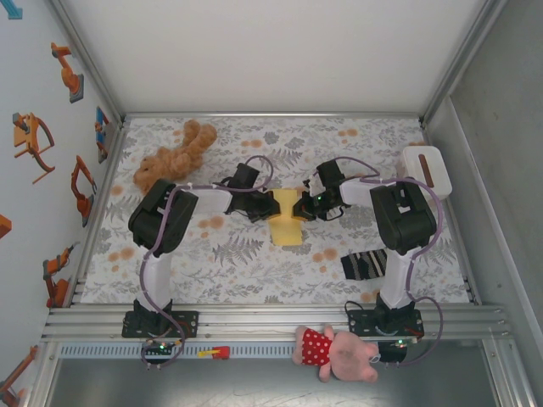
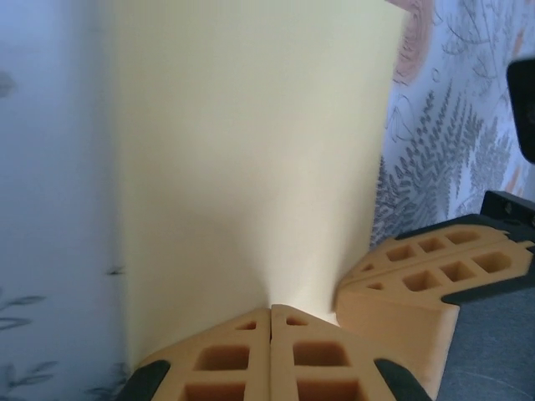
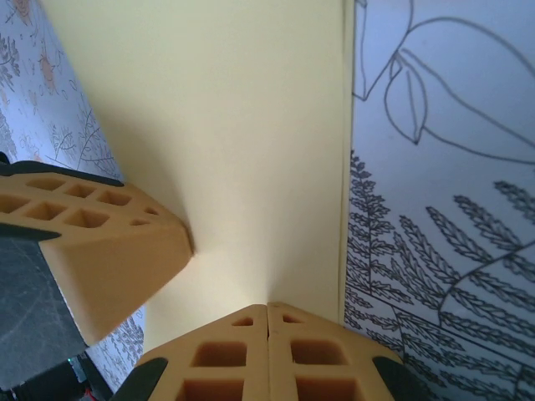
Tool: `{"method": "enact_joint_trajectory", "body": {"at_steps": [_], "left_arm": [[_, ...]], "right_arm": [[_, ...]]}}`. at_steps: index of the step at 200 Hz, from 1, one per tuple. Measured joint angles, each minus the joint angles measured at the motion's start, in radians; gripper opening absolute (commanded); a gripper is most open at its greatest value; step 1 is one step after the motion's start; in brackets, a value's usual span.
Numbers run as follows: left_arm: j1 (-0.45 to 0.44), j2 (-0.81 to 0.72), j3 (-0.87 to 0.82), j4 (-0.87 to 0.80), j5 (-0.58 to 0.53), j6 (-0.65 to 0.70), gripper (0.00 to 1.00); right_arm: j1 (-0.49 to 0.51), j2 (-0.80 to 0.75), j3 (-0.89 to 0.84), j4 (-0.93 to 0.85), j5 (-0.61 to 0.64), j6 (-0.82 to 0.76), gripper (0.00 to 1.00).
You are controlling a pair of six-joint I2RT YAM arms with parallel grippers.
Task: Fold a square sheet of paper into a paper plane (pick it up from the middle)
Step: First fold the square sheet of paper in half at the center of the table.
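We're looking down on the desk (image 1: pixel 254 271) and counting: two arms, two claws, one pale-yellow sheet of paper (image 1: pixel 287 224), one brown teddy (image 1: pixel 174 159), one striped sock (image 1: pixel 365 264), one white box (image 1: pixel 427 170) and one pink plush toy (image 1: pixel 338 353).

The sheet of paper is sitting in the middle of the top frame, right between the claws. The left claw (image 1: pixel 270 206) is pressing on it from the left of the frame and the right claw (image 1: pixel 304 206) from the right, both at the sheet's upper part. From above the sheet is looking plain and unprinted, partly covered at the top where the claws press on it and uncovered at its lower end. We cannot tell whether that lower end is touching the desk.

On the left wrist camera, the left claw (image 2: pixel 272 313) is pressing its jaws tight together on the paper at bottom centre, and the sheet (image 2: pixel 251 167) is rising smooth and flat up the frame. The right claw's fingers (image 2: pixel 418 288) are pressing on it at lower right.

On the right wrist camera, the right claw (image 3: pixel 267 307) is likewise pressing on the paper (image 3: pixel 234 134) with jaws closed, and the left claw's fingers (image 3: pixel 92 251) are pressing in from the lower left. Soft shading is fanning out from each claw, and the sheet's right edge is running straight.

The teddy is lying upper left, the box upper right, the sock lower right and the plush toy at the bottom edge.
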Motion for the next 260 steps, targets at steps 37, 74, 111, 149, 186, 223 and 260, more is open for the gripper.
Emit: {"method": "enact_joint_trajectory", "body": {"at_steps": [37, 74, 111, 149, 186, 223, 260], "left_arm": [[0.063, -0.035, -0.049, -0.005, 0.013, 0.036, 0.06], [0.111, -0.090, -0.091, -0.029, -0.013, 0.046, 0.06], [0.036, -0.129, -0.079, 0.044, -0.018, 0.000, 0.06], [-0.038, -0.055, 0.017, 0.106, -0.005, -0.027, 0.06], [-0.020, 0.021, 0.033, 0.103, -0.011, -0.031, 0.06], [0.026, 0.035, 0.021, 0.096, -0.005, -0.031, 0.06], [0.073, 0.029, 0.005, 0.094, 0.021, -0.025, 0.06]], "right_arm": [[0.000, 0.000, 0.000, 0.000, 0.000, 0.000, 0.00], [0.000, 0.000, -0.004, 0.003, 0.000, 0.000, 0.00], [0.000, -0.001, -0.006, 0.006, 0.000, 0.000, 0.00], [0.000, -0.001, -0.007, 0.006, 0.000, 0.000, 0.00], [0.000, -0.001, -0.009, 0.007, 0.000, 0.000, 0.00], [-0.002, -0.001, -0.009, 0.006, 0.000, 0.000, 0.00], [-0.002, 0.001, -0.008, 0.002, 0.000, 0.000, 0.00]]}}
